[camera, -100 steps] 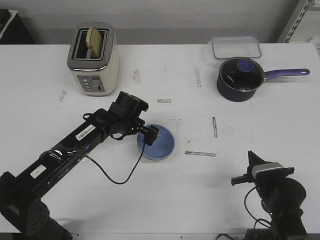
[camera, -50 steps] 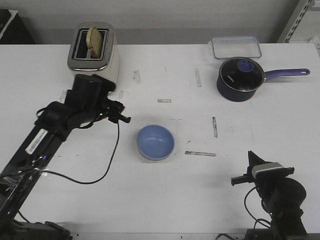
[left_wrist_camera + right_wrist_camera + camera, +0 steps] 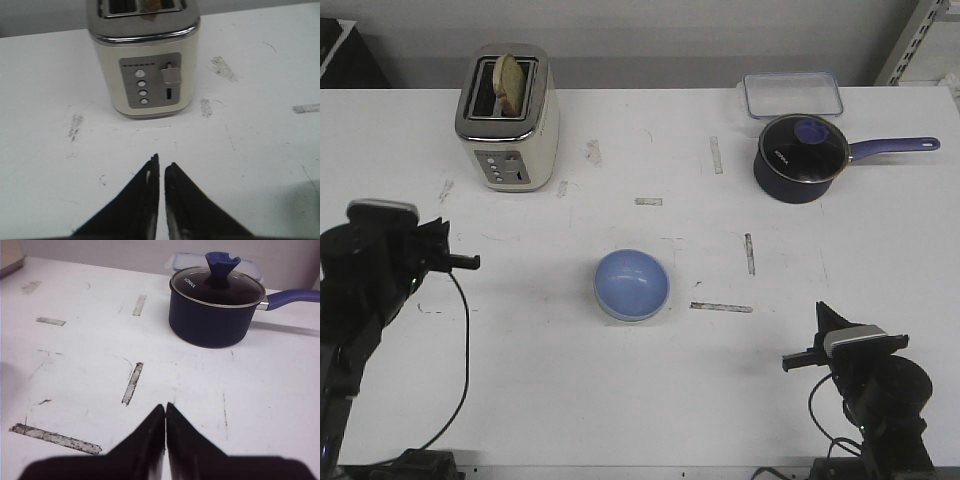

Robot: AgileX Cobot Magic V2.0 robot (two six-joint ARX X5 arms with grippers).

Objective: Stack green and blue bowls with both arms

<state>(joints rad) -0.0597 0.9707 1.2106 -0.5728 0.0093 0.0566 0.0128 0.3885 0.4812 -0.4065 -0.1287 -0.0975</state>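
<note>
The light blue bowl (image 3: 631,284) sits upright at the table's middle. A thin pale rim shows under its near edge, which looks like the mint green bowl (image 3: 617,316) nested beneath it. My left gripper (image 3: 472,263) is far to the left of the bowls, near the table's left edge. In the left wrist view it (image 3: 160,161) is empty and points at the toaster, its jaws together but for a sliver. My right gripper (image 3: 820,312) rests at the front right, shut and empty, and also shows in the right wrist view (image 3: 165,406). The left wrist view shows only a bit of the bowls' edge, at its lower right border.
A cream toaster (image 3: 507,118) with bread in its slot stands at the back left and shows in the left wrist view (image 3: 145,55). A dark blue saucepan (image 3: 802,156) with a glass lid and a clear lidded container (image 3: 792,94) stand at the back right. The saucepan (image 3: 215,307) also shows in the right wrist view.
My left arm has pulled away from the blue bowl and swung back to the left edge of the table. The bowl stays in place. The right arm has not moved.
</note>
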